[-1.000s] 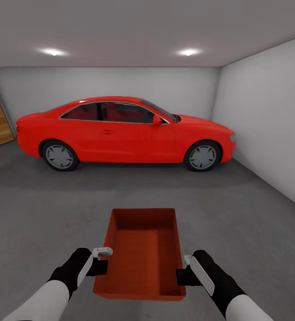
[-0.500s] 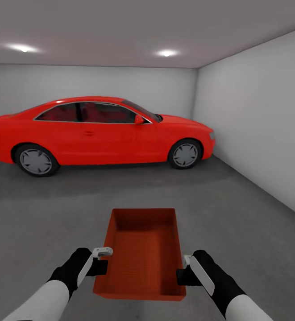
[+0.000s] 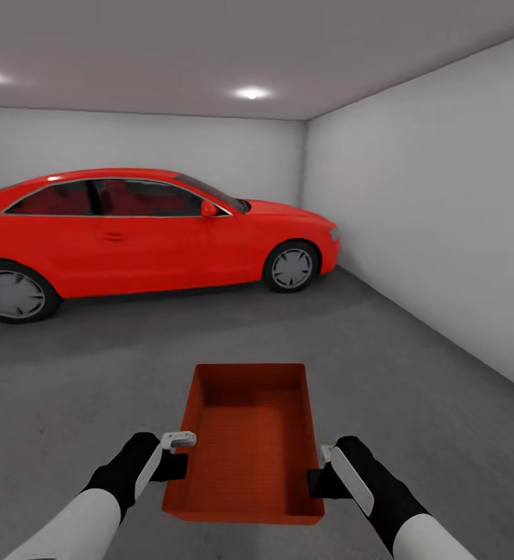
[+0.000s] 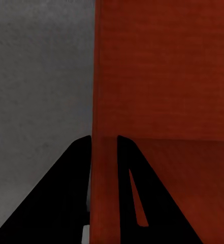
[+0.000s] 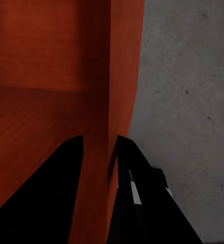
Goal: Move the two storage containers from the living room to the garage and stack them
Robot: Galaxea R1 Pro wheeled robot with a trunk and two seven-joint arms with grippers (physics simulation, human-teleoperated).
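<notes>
The whole picture has slid to the left, so the camera has turned to the right. The red car (image 3: 140, 233) now sits farther left, and its back end is cut off. The right wall (image 3: 443, 210) takes up more room. The wooden door is gone from sight.

Red car (image 3: 132, 233) parked (side-on) beneath 2 ceiling lights (image 3: 250, 93).

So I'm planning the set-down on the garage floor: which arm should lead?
Neither alone. The left gripper and right gripper each clamp a side wall of the bin, so lower both together.
</notes>
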